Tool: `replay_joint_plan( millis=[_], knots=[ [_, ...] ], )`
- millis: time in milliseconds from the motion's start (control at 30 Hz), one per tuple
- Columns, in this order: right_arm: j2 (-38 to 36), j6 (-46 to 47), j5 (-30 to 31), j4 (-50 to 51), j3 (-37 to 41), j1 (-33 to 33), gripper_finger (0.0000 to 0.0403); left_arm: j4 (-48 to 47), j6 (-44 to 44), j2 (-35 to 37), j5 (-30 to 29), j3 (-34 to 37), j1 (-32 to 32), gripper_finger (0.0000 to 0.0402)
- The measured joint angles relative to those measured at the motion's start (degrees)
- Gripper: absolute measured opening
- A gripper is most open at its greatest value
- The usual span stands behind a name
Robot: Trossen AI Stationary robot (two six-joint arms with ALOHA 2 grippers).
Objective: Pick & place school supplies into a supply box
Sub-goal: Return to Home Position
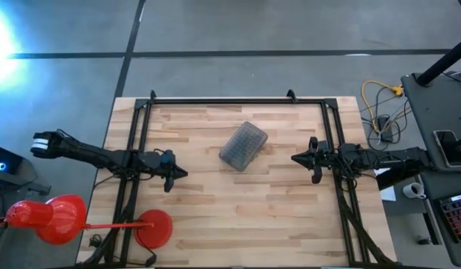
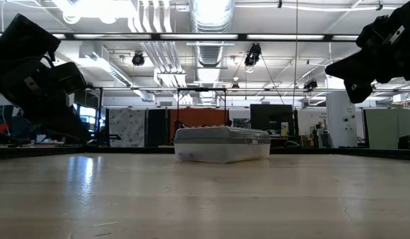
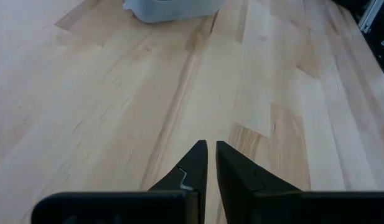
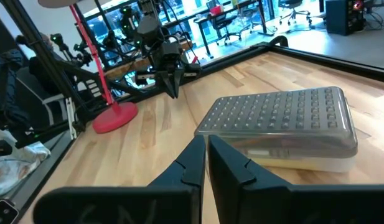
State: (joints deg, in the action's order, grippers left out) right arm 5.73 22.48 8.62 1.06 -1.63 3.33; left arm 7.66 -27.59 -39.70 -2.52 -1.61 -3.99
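The supply box [image 1: 243,146], a clear case with a greyish dimpled lid, rests flat on its base at the middle of the table, its lid closed; it also shows in the low view [image 2: 222,144] and the right wrist view [image 4: 285,127]. No pens, pencils or markers show in any view. My left gripper [image 1: 184,174] hovers shut above the table's left part, away from the box [image 3: 211,147]. My right gripper [image 1: 294,158] hovers shut to the right of the box, touching nothing [image 4: 206,141].
A black metal frame [image 1: 237,100] runs along the far edge and both sides of the table. A red desk lamp [image 1: 58,218] stands at the near left corner. Bare wood lies all round the box.
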Motion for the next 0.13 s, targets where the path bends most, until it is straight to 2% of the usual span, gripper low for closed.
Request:
replay_joint_plan(
  millis=[133],
  knots=[
    [0.00,0.00,-0.01,0.00,0.00,0.00,0.0013,0.00,-0.01,0.00,0.00,-0.04,0.00,0.0017]
  ],
)
